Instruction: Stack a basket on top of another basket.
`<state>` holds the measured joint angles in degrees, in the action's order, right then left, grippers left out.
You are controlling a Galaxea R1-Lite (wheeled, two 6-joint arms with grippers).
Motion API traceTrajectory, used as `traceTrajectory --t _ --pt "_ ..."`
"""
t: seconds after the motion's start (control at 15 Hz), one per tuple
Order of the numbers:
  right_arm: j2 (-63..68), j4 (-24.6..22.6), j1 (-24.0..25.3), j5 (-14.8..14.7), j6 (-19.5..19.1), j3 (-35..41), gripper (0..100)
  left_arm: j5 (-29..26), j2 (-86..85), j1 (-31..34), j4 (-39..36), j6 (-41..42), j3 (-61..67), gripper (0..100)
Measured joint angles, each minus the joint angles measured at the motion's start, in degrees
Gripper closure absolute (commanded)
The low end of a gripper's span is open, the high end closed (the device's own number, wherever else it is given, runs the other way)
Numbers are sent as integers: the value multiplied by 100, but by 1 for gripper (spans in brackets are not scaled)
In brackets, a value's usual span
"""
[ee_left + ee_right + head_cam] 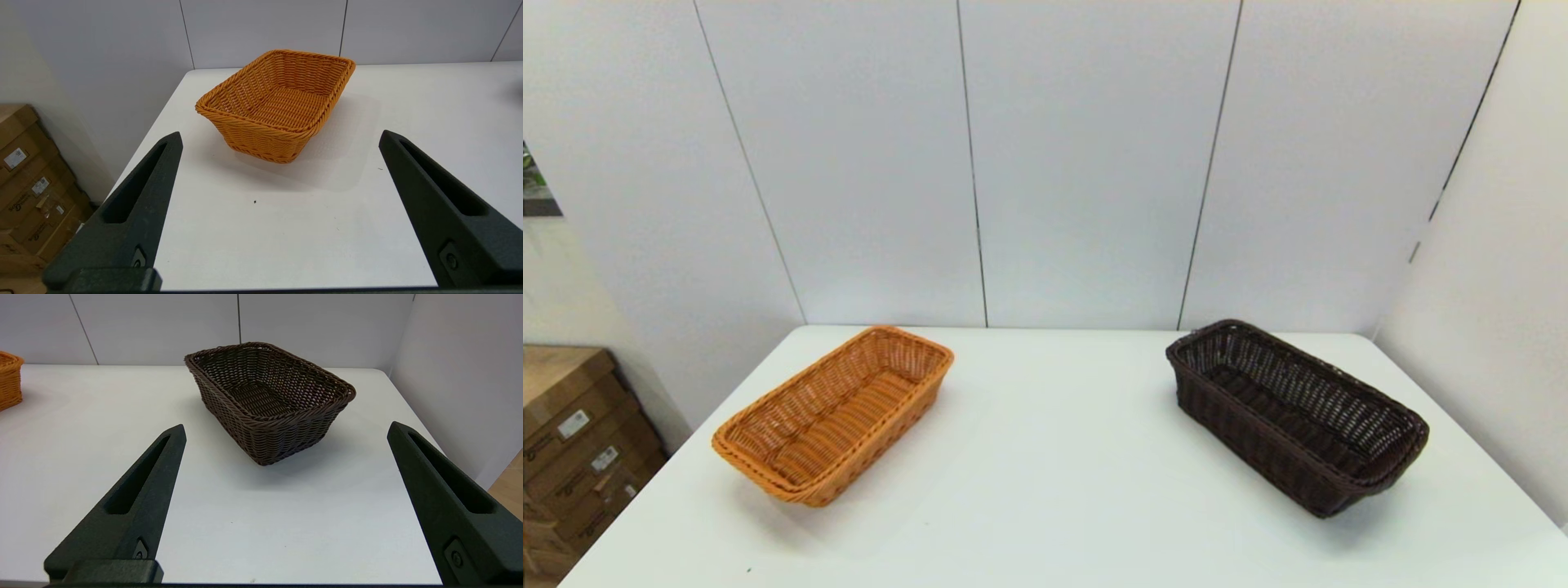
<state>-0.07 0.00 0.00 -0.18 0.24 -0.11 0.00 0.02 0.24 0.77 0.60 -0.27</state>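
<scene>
The dark brown basket (pixel 1294 415) sits on the right half of the white table (pixel 1054 457), empty and angled; it shows again in the right wrist view (pixel 269 400). The orange basket (pixel 835 411) rests on the left half, also empty, and fills the middle of the left wrist view (pixel 278 104); its edge peeks into the right wrist view (pixel 9 379). My left gripper (pixel 280 136) hangs open, short of the orange basket and above the table's near edge. My right gripper (pixel 286 428) is open too, short of the dark basket. Neither arm appears in the head view.
Grey wall panels (pixel 1086 155) close off the table's far side, and a side wall (pixel 1494 269) runs along its right. Cardboard boxes (pixel 572 441) are stacked on the floor left of the table (pixel 28 183). Bare tabletop separates the two baskets.
</scene>
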Motion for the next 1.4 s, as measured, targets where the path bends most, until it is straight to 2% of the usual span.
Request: traceTrajectory --t 1.4 --pt "0 0 0 0 5 1 0 21 0 0 22 -65 -11 0"
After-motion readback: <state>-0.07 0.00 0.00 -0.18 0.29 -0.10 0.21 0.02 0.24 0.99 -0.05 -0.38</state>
